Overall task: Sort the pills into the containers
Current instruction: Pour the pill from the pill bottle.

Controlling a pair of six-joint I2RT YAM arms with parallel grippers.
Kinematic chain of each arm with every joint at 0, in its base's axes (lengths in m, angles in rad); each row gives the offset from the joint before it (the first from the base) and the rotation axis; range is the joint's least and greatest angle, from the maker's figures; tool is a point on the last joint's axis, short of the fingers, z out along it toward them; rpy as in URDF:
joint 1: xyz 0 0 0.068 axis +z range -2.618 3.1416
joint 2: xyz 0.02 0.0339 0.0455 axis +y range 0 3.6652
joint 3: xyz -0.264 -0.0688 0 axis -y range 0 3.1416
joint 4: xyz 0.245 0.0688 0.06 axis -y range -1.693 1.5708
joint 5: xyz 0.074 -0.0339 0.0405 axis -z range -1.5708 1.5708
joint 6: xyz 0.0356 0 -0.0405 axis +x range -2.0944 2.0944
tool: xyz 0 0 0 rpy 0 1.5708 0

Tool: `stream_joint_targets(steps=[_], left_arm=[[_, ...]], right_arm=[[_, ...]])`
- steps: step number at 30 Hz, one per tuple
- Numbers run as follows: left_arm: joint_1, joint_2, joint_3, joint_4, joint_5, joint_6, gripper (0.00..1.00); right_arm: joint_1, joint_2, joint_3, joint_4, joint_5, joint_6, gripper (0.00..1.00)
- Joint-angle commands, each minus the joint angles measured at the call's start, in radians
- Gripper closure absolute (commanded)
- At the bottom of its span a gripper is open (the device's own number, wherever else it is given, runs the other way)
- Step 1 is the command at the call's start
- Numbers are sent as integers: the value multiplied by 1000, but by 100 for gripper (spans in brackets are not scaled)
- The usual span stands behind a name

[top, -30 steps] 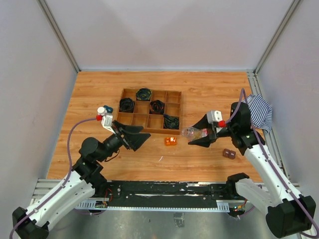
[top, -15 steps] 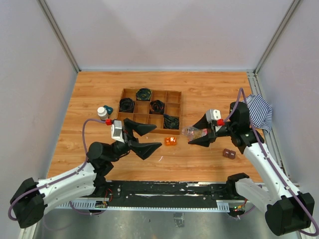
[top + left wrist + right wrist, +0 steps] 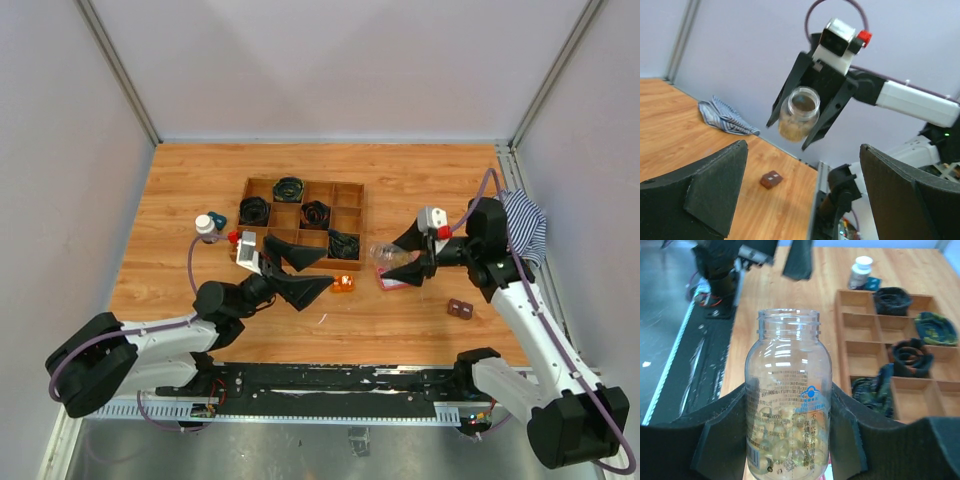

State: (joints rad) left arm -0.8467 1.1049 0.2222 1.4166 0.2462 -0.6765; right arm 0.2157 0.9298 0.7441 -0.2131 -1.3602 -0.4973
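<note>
My right gripper is shut on the clear vial and holds it above the table, its open mouth toward the left arm. In the right wrist view the vial has no cap, and yellowish translucent pills lie in its bottom. The flat pink box lies on the table just under that gripper. My left gripper stands wide open and empty, facing the vial from a short distance. The white bottle with a white cap stands left of the tray.
A wooden compartment tray with black coils sits mid-table. A small orange block lies by the left gripper's tips. A brown block lies near the right arm, and a striped cloth at the right edge.
The left arm has swung right and forward toward the table's middle, and its jaws have stayed wide open. The right gripper, still holding the vial, shifted slightly toward the back of the table.
</note>
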Motion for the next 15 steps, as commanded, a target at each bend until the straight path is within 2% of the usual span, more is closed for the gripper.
stream_joint_targets(steps=[1,3,5,7,9,10,11,12,14,15], left_arm=[[-5,-31,28,-99,-115,147,1],[-5,-44,42,-158,-154,209,1],[-5,-43,62,-185,-154,248,1],[-5,-32,86,-214,-138,288,1],[-5,-23,105,-245,-134,306,1],[-5,-21,108,-255,-130,314,1],[-4,-19,108,-257,-127,322,1],[-4,-19,108,-259,-120,331,1],[-3,-10,119,-269,-96,364,1],[-3,0,132,-281,-90,381,1]], right_arm=[[-89,13,188,47,118,242,98],[-158,15,229,224,236,474,99],[-236,25,234,534,324,797,99],[-264,61,232,859,350,1130,99],[-193,139,228,1281,259,1487,99],[-130,165,220,1476,214,1614,99],[-86,148,194,1572,202,1628,99],[-80,97,170,1528,214,1536,99],[-162,-32,197,1046,415,1141,99],[-236,-14,252,893,505,1099,99]])
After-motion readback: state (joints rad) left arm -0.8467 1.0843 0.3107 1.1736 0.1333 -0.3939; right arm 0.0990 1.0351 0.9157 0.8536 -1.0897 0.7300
